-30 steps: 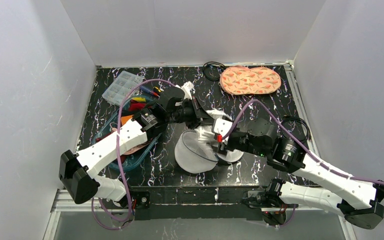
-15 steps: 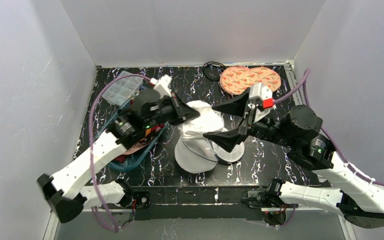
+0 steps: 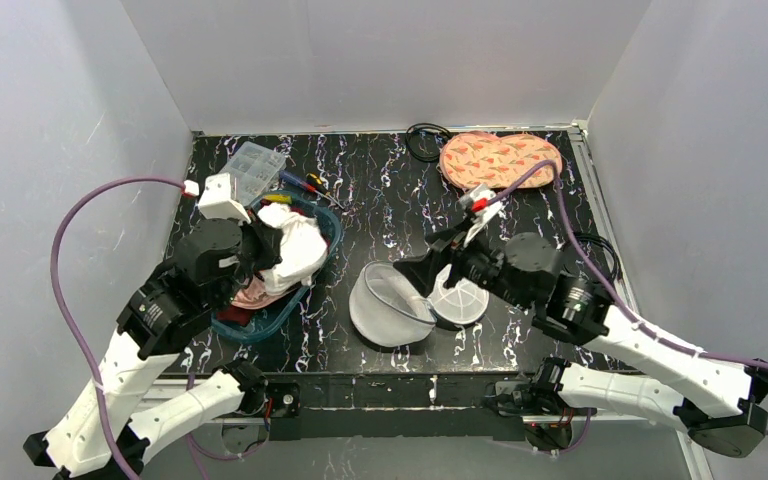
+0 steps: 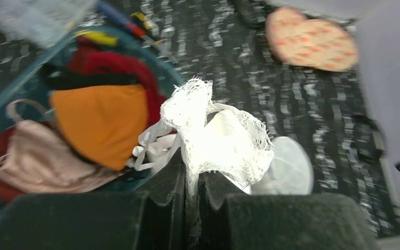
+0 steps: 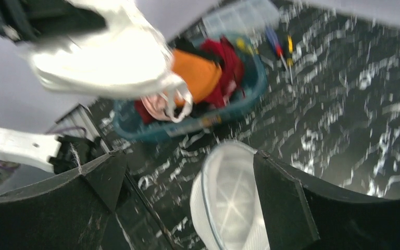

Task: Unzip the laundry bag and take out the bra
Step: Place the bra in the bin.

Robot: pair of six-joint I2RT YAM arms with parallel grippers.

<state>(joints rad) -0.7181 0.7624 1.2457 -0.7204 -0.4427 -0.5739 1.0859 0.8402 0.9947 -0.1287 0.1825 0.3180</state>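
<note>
The white mesh laundry bag (image 3: 390,305) lies unzipped at the table's middle, its round lid (image 3: 460,300) folded out to the right. It is seen too in the right wrist view as the bag (image 5: 229,203) and in the left wrist view as the bag (image 4: 286,169). My left gripper (image 3: 260,255) is shut on the white lace bra (image 3: 295,255), holding it above the blue basket (image 3: 265,328), well left of the bag. In the left wrist view the left gripper (image 4: 191,174) pinches the bra (image 4: 216,138). My right gripper (image 3: 438,258) hangs open just above the bag's right side, nothing between its fingers (image 5: 276,198).
The basket (image 4: 10,91) holds orange (image 4: 101,122), red and pink clothes. A clear organiser box (image 3: 245,170) and some screwdrivers (image 3: 305,183) lie at the back left. A patterned pad (image 3: 500,160) and a black cable (image 3: 425,140) are at the back right.
My left gripper has pulled the bra out of the bag and carried it left, over the basket. My right gripper let go of the bag, opened wide and rose a little above it.
</note>
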